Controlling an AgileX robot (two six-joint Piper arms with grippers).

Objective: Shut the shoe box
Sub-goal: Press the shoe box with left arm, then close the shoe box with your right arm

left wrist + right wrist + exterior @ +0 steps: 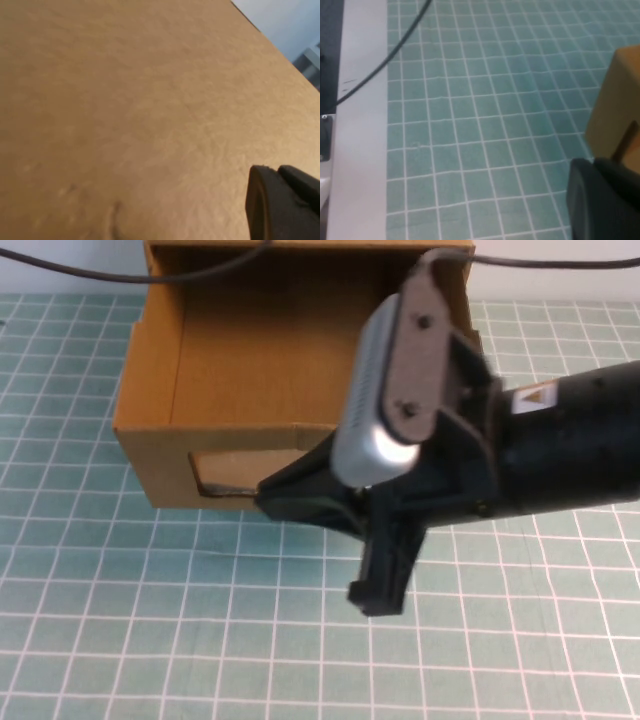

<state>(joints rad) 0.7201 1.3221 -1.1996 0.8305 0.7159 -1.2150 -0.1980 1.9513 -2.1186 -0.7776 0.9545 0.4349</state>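
The shoe box (160, 440) is a brown cardboard drawer, open at the top, on the green grid mat. Part of its clear front window (225, 472) shows; the white pull tab is hidden behind my right arm. My right gripper (318, 545) reaches in from the right with its jaws closed. Its fingers are together, and in the high view their tips show against the window. In the right wrist view a box corner (615, 100) shows beside a finger (602, 200). In the left wrist view cardboard (140, 110) fills the picture, with one left finger (280, 205) close to it.
The green grid mat (200, 640) stretches in front of the box. A black cable (200, 275) runs across the back of the box. In the right wrist view a pale table edge strip (362, 125) and a cable (395, 50) border the mat.
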